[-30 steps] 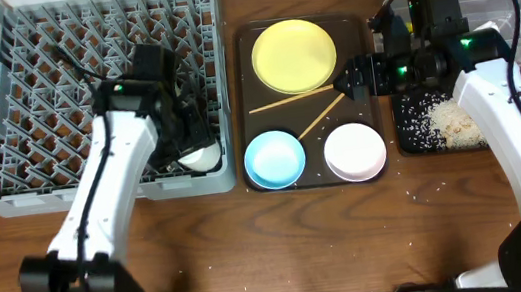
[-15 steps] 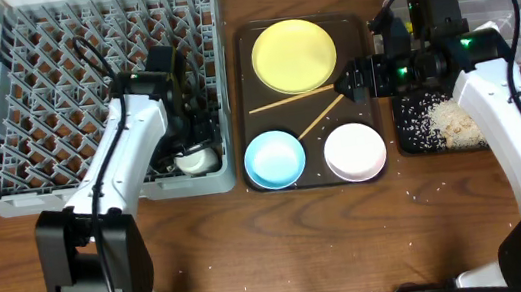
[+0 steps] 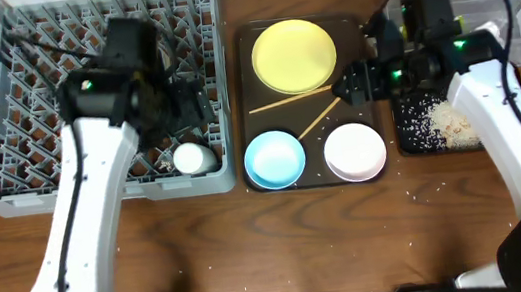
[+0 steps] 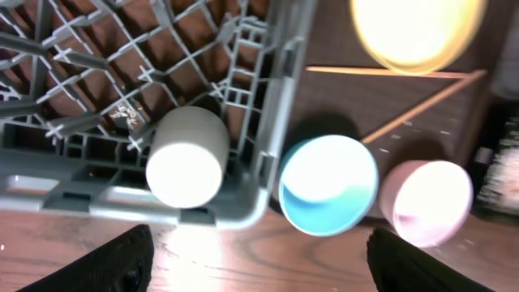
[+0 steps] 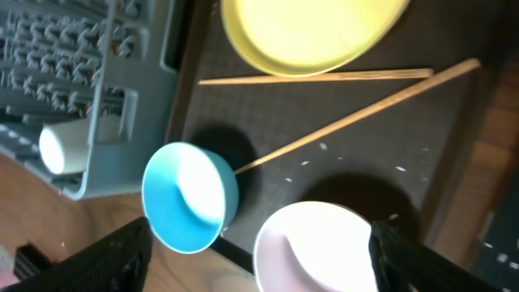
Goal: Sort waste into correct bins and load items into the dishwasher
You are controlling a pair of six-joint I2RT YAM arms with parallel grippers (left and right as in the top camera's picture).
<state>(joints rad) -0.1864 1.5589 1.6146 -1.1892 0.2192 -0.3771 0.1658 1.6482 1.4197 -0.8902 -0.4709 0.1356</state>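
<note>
Since my right hand hangs wide open and empty above one end of the slanted chopstick on the brown tray, I should straddle its thin shaft squarely and close low against the tray.

My tool hangs with fingers spread wide, gripping nothing. Small white cup lies on its side in grey dish rack corner. Beside rack on dark tray: light blue bowl, white bowl, yellow plate, two chopsticks. Wooden surface below.
</note>
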